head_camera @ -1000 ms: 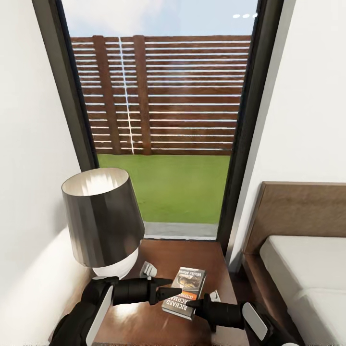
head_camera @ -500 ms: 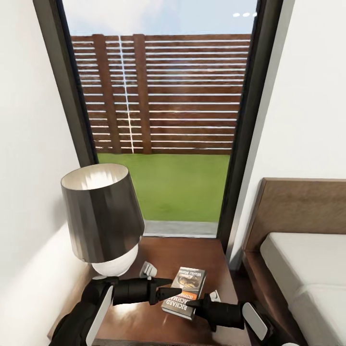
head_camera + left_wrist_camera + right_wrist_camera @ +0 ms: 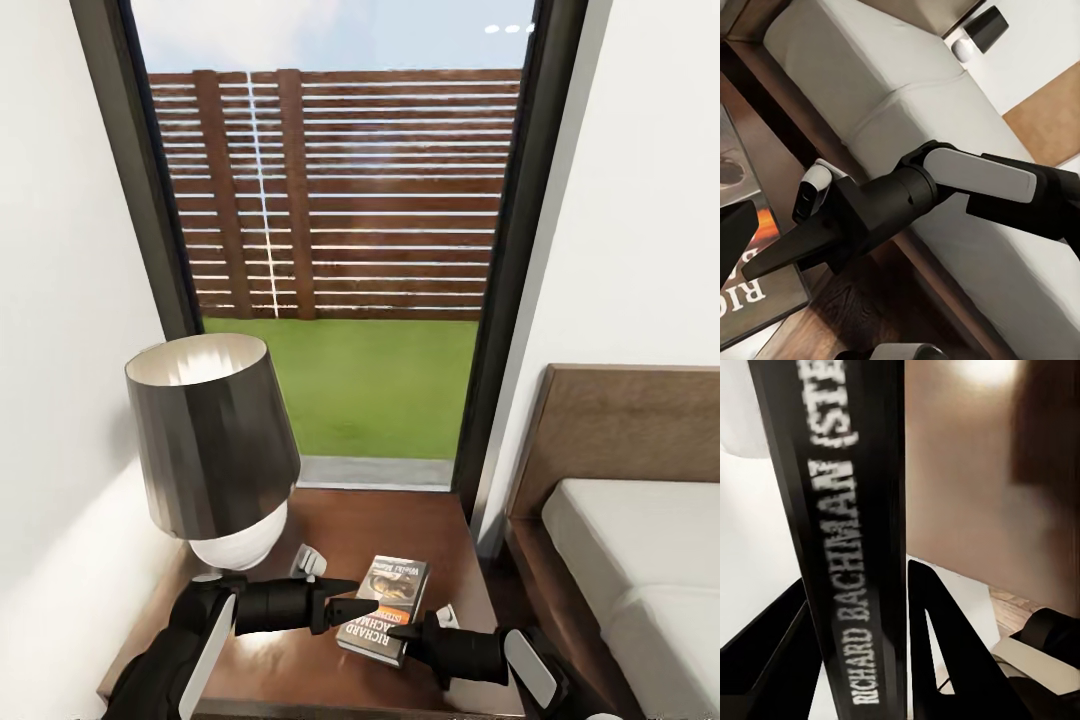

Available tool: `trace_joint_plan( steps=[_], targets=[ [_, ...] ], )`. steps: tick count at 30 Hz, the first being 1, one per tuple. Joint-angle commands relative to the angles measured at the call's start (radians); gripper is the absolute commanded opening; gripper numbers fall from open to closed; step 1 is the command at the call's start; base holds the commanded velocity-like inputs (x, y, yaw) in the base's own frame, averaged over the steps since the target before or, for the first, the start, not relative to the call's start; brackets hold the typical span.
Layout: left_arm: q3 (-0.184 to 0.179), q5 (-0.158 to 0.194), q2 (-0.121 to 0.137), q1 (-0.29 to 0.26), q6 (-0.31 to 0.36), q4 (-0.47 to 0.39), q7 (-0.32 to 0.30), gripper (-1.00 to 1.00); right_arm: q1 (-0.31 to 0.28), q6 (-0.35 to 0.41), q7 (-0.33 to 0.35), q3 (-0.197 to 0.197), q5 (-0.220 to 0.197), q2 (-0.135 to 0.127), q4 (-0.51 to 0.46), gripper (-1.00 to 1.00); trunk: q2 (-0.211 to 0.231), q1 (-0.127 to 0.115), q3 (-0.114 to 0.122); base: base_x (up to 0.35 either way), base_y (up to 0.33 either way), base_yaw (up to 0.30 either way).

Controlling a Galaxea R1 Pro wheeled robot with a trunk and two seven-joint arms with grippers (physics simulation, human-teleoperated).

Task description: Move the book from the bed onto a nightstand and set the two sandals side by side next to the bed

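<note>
"Anything change just now?"

"Only the view tipped down a little. The right gripper [image 3: 408, 632] stays clenched on the book [image 3: 386, 607], low over the nightstand [image 3: 340, 520] surface. Left jaws: can't tell."

"So it only needs letting go."

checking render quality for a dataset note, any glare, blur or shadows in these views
Head view: sharp; the glossy nightstand reflects window light, and the lamp shade glows inside its rim. Right wrist view: the book spine is so close that its lettering is soft, with a bright glare patch beyond. Left wrist view: even light, soft shading on the bed.
</note>
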Motion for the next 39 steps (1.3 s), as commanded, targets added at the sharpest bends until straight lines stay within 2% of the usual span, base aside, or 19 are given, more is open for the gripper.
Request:
trace_joint_plan(
  steps=[1,6,16,24,35,39],
  targets=[
    [0.000,0.005,0.000,-0.001,0.008,0.000,0.000,1.00,-0.001,0.001,0.005,0.004,-0.001,-0.001,0.000,-1.00,-0.008,0.004,-0.004,0.000,0.000,0.000],
    [0.000,0.005,0.000,-0.001,0.008,0.000,0.000,1.00,-0.001,0.001,0.005,0.004,-0.001,-0.001,0.000,-1.00,-0.043,0.023,-0.020,0.000,0.000,0.000],
    [0.001,0.006,0.001,-0.001,0.008,0.000,-0.001,1.00,-0.001,0.001,0.005,0.004,-0.001,-0.001,0.000,-1.00,-0.043,0.023,-0.020,0.005,0.000,0.000],
    [0.000,0.004,0.000,-0.001,0.008,0.000,-0.002,1.00,-0.001,0.001,0.005,0.004,-0.001,-0.001,0.000,-1.00,-0.043,0.023,-0.020,0.209,0.000,0.000],
    [0.000,0.006,0.001,-0.001,0.008,0.000,-0.002,1.00,-0.001,0.001,0.005,0.004,-0.001,-0.001,0.000,-1.00,-0.043,0.023,-0.020,0.026,0.000,0.000],
    [0.000,0.006,0.001,-0.001,0.008,0.000,-0.002,1.00,-0.001,0.001,0.005,0.004,-0.001,-0.001,0.000,-1.00,-0.071,0.038,-0.032,0.000,0.000,0.000]
  ],
)
